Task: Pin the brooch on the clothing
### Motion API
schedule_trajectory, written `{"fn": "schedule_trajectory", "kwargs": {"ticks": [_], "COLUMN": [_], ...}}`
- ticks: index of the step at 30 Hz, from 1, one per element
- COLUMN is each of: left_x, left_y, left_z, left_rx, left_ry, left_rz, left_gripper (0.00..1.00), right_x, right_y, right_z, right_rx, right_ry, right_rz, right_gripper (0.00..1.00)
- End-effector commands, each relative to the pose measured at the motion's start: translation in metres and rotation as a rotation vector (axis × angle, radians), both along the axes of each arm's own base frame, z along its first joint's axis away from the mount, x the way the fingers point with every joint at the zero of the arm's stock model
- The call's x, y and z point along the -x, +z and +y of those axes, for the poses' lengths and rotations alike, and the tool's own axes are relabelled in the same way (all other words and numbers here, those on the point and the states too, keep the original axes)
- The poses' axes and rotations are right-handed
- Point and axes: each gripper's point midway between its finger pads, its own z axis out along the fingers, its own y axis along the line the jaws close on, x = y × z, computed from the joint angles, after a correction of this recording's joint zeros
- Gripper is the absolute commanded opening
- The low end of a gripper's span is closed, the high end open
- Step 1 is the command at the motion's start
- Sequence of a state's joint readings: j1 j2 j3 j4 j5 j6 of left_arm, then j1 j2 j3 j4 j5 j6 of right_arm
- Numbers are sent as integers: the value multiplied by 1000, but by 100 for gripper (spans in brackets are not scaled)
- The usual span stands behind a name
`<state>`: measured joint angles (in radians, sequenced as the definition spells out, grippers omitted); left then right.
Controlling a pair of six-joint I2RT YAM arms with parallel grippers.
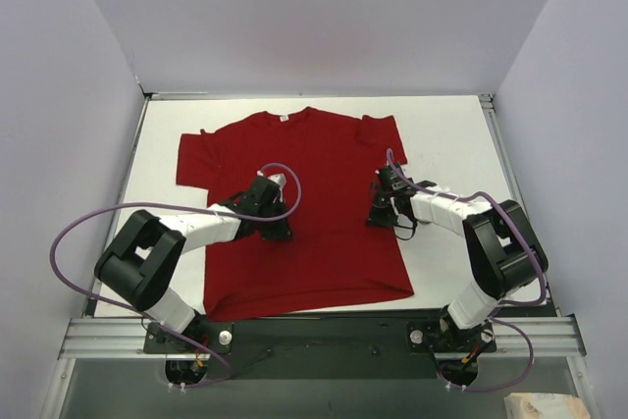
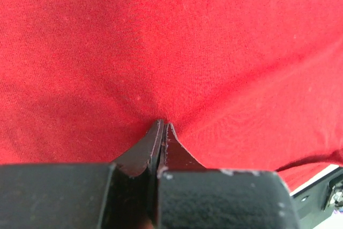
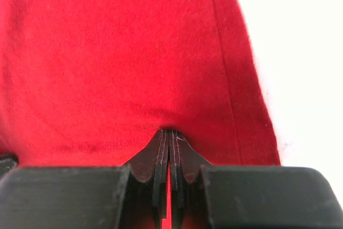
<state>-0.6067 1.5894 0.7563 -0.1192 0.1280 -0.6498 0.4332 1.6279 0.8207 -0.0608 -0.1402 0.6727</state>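
Pressed-together left jaws and right jaws, tips down on the red T-shirt [image 1: 334,164].
It lies flat on the white counter [image 1: 451,134], neck toward the top of the frame; left arm [image 1: 211,231] reaches its middle, right arm [image 1: 442,208] its right edge below the sleeve, cloth faintly puckered at the left tips.

White table [image 1: 451,134], 3 pale walls [image 1: 324,17]
Walls rise at left, top and right of the frame; a metal rail [image 1: 108,338] crosses the bottom.
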Motion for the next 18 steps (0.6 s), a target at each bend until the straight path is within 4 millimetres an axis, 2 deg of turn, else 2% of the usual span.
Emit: {"fn": "schedule_trajectory", "kwargs": {"ticks": [1, 5, 7, 10, 13, 14, 15, 16, 18], "left_x": [27, 20, 11, -8, -38, -46, -60, -76, -99], "left_y": [-15, -17, -9, 6, 28, 33, 37, 50, 51], "left_z": [17, 15, 12, 16, 27, 32, 48, 52, 80], "left_rx": [-53, -67, -79, -81, -34, -29, -31, -19, -53], "left_ry": [15, 21, 19, 49, 96, 112, 151, 172, 238], "left_rz": [66, 64, 53, 2, -43, -55, -63, -96, -96], "left_gripper": [0, 0, 0, 0, 0, 0, 0, 0, 0], "right_x": [65, 66, 71, 71, 65, 63, 61, 56, 46], "right_y": [-35, -30, -29, -25, -15, -11, -8, -1, 10], "right_z": [-34, -25, -24, -24, -23, -22, -22, -20, -19], "right_rx": [142, 135, 123, 115, 103, 99, 96, 86, 85], "right_ry": [5, 22, 22, 21, 19, 19, 16, 19, 14], "right_rz": [218, 209, 215, 200, 160, 148, 136, 107, 63], "right_gripper": [0, 0, 0, 0, 0, 0, 0, 0, 0]}}
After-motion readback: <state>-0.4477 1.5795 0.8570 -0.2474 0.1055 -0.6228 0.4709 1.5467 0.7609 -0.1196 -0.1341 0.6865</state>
